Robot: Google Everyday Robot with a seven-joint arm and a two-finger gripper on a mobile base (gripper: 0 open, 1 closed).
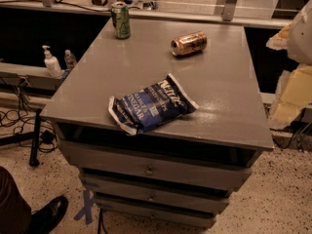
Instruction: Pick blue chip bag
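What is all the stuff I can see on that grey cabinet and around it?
crinkly dark-blue foil chip bag: one, blue with white lettering, lying flat near the cabinet's front edge
tall green drink can: one, green, upright at the back left corner
gold drink can: one, gold, on its side near the back
grey cabinet with drawers: one, grey, centre
white pump bottle: one, white, ledge left of the cabinet
black cables: several, black, floor at left
dark shoe: one, dark, bottom left corner
robot's gripper: one, pale cream, right edge, apart from the bag
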